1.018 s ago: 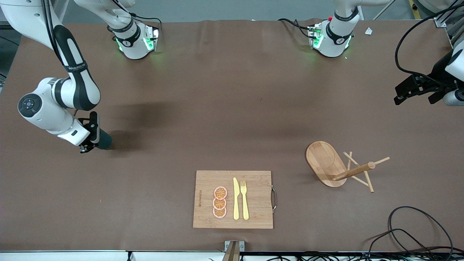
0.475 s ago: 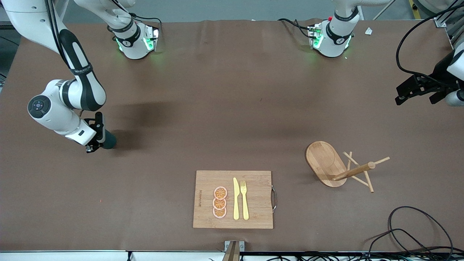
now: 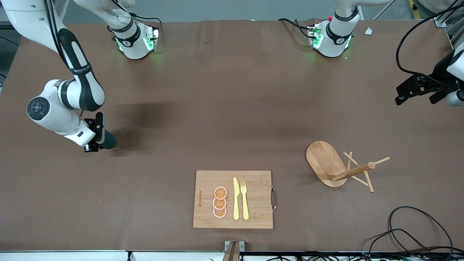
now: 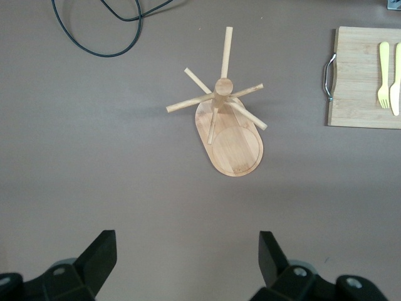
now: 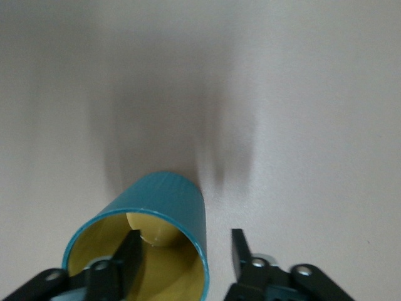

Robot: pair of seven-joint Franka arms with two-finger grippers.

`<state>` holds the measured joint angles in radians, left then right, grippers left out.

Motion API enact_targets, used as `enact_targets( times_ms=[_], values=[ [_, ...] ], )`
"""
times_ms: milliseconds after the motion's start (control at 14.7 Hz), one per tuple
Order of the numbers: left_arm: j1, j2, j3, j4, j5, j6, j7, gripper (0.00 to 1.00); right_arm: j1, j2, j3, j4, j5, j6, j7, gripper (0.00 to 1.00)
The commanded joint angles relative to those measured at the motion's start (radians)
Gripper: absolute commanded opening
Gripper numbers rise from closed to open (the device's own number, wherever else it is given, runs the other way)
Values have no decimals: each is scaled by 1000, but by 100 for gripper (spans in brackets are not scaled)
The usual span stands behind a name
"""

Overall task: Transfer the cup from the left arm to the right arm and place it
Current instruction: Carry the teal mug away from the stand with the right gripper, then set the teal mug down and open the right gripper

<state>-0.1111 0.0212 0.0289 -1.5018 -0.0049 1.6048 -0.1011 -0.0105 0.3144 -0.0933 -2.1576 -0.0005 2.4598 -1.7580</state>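
Down at the middle left of the front view, the right gripper (image 3: 95, 139) is low at the cup (image 3: 107, 140), which stands on the table (image 3: 224, 108) toward the right arm's end. In the right wrist view its fingers (image 5: 130, 260) are parted, one inside the mug's mustard hollow and the other outside the teal wall (image 5: 172, 204), with a gap showing between that outer finger and the wall, so the cup (image 5: 156, 235) is straddled, not clamped.

Further out, at the right edge of the front view, the left gripper (image 3: 417, 88) waits over the left arm's end of the table; the left wrist view shows its fingers (image 4: 97, 257) spread wide with nothing between them.

Lower in the frame, a wooden cutting board (image 3: 233, 199) lies near the front camera's edge, bearing three orange slices (image 3: 219, 202), a yellow knife (image 3: 236, 198) and a yellow fork (image 3: 244, 200). Toward the lower right, a wooden mug tree (image 3: 340, 167) stands upright on its base, and a black cable (image 3: 417, 228) loops in the bottom right corner.
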Motion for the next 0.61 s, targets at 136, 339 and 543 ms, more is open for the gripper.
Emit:
enact_targets(
  times_ms=[136,339,543],
  values=[
    [4,-6,-3,-5,5,6,8,100,-5,-72,3,107,-1,-220,283,100],
    [4,-4,-3,-5,5,7,8,100,0,-127,7,113,-3,-278,576,100],
    [4,-4,-3,-5,5,6,8,100,21,-147,9,192,-3,-413,757,100]
  ],
)
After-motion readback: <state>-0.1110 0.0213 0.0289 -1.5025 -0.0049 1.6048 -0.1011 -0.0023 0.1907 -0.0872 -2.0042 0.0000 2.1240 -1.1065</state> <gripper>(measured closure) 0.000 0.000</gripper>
